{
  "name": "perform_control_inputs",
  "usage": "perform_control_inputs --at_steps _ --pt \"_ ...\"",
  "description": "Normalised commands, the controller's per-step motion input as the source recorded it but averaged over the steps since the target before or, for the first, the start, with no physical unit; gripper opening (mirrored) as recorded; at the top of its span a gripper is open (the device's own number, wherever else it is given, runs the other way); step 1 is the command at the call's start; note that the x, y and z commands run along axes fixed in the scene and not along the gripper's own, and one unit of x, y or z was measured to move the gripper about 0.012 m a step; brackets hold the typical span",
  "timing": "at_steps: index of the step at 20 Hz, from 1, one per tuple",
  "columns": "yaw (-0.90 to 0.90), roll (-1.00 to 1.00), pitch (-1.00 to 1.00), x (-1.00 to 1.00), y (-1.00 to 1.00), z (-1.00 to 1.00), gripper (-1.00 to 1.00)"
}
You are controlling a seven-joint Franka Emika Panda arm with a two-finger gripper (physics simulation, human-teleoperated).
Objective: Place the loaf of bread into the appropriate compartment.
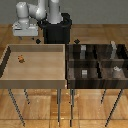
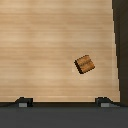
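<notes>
Lying on the floor of the light tan tray (image 1: pixel 10 75), the loaf of bread (image 2: pixel 85 63) sits skewed — long axis diagonal to the walls. The hand (image 2: pixel 62 102) hovers above, fingers spread, gripping nothing.

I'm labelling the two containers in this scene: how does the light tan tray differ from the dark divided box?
The light tan tray is pale wood; the divided box has dark brown streaked walls. The tray is one open space, while the box is split into four cells. The tray holds only the loaf of bread; the box's cells hold small grey blocks. Both are rectangular, stand on thin legs and sit side by side.
</notes>
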Motion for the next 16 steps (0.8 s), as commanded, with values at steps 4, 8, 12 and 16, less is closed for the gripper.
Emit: perform_control_inputs --at_steps 4,8,12,16 --pt "0.0 0.0 0.0 0.06 -0.75 0.0 1.0" --pt "0.0 0.0 0.0 1.0 0.0 0.0 1.0" --pt "0.0 0.0 0.0 0.25 0.0 0.0 1.0" --pt "0.0 0.0 0.0 0.0 0.0 -0.5 1.0"
